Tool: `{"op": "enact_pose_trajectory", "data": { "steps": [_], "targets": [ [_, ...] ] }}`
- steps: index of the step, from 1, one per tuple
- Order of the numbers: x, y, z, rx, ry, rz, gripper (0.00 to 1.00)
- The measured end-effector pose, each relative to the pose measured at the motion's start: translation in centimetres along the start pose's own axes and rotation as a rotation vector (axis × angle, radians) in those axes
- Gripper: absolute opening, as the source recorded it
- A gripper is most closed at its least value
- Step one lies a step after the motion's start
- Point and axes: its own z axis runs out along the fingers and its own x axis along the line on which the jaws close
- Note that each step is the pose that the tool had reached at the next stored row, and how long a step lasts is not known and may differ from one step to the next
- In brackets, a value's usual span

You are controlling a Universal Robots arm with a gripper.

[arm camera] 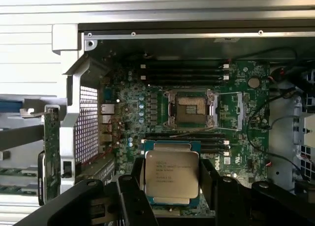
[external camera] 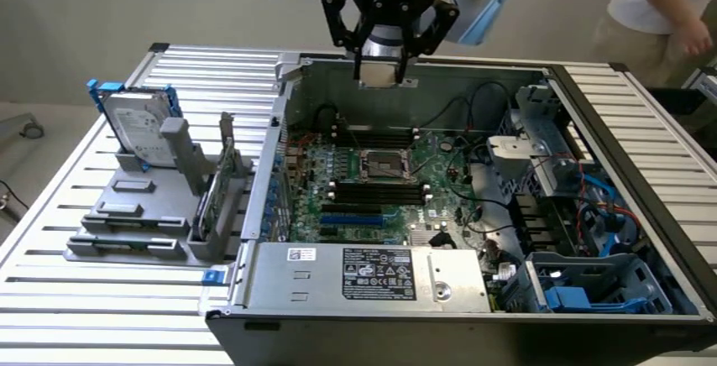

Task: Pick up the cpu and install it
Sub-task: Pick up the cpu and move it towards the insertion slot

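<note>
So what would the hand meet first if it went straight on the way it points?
Likely the motherboard, around the memory slots beside the socket rather than the socket itself, with the cpu held in the hand touching first; depth is unclear.

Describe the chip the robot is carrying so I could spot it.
Find the open computer case on the slatted table; the gripper hangs above it. Its jaws clamp the chip: small, square, silver-topped, unlike the dark socket on the board.
</note>
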Motion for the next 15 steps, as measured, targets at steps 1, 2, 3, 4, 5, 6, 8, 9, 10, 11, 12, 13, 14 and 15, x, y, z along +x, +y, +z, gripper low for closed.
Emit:
{"op": "enact_pose_trajectory", "data": {
  "steps": [1, 2, 3, 4, 5, 6, 8, 9, 10, 11, 12, 13, 14, 15],
  "targets": [
    [-0.3, 0.07, 0.05, -0.0022, -0.0010, 0.000, 0.55],
    [-0.6, 0.14, 0.11, -0.0043, -0.0020, 0.000, 0.55],
    [-0.9, 0.21, 0.16, -0.0065, -0.0030, 0.000, 0.55],
    [-1.2, 0.28, 0.22, -0.0088, -0.0039, -0.001, 0.55],
    [-1.5, 0.37, 0.28, -0.0111, -0.0048, -0.001, 0.55],
    [-1.8, 0.46, 0.34, -0.0133, -0.0058, -0.001, 0.55],
    [-2.1, 0.60, 0.47, -0.0165, -0.0079, -0.001, 0.55],
    [-2.2, 0.66, 0.55, -0.0183, -0.0089, -0.002, 0.55],
    [-2.2, 0.68, 0.62, -0.0201, -0.0096, -0.002, 0.55],
    [-2.3, 0.71, 0.71, -0.0221, -0.0104, -0.002, 0.55],
    [-2.3, 0.73, 0.79, -0.0240, -0.0112, -0.002, 0.55],
    [-2.3, 0.75, 0.87, -0.0258, -0.0119, -0.002, 0.55],
    [-2.3, 0.77, 0.97, -0.0275, -0.0128, -0.002, 0.55],
    [-2.4, 0.78, 1.05, -0.0290, -0.0136, -0.002, 0.55]
  ]
}}
